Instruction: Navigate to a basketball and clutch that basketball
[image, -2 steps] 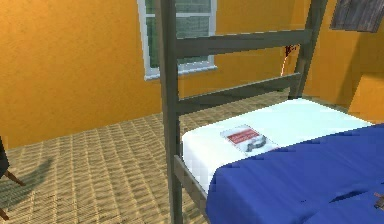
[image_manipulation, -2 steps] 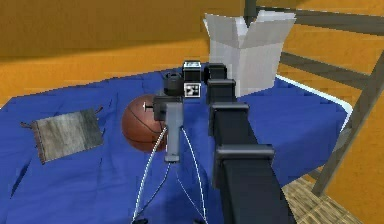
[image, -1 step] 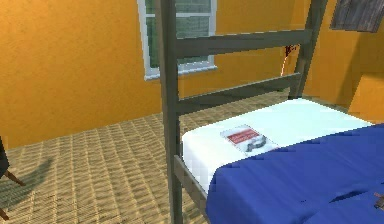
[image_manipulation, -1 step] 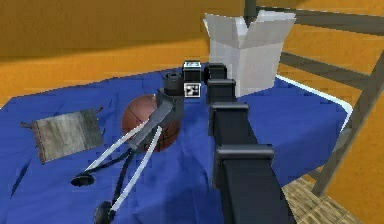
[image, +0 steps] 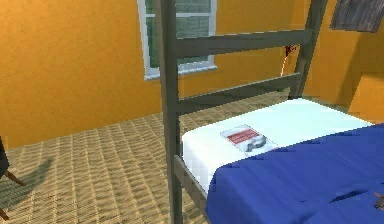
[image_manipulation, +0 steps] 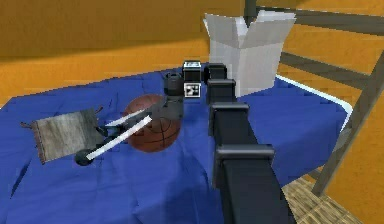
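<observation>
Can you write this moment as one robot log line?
place: beside bed | basketball: on blue blanket | arm: out over blanket | tool: at basketball, holding unclear | white box: farther back

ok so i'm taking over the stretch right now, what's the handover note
gripper: at the basketball, fingers lying across it; cannot tell whether it holds anything.
Things: the basketball lies on the bed's blue blanket, with a flat grey item on one side and a cardboard box on the other.
Done: the robot is at the bed and the arm extends to the ball.
Left: confirm the grasp and lift the ball clear of the blanket.
</observation>
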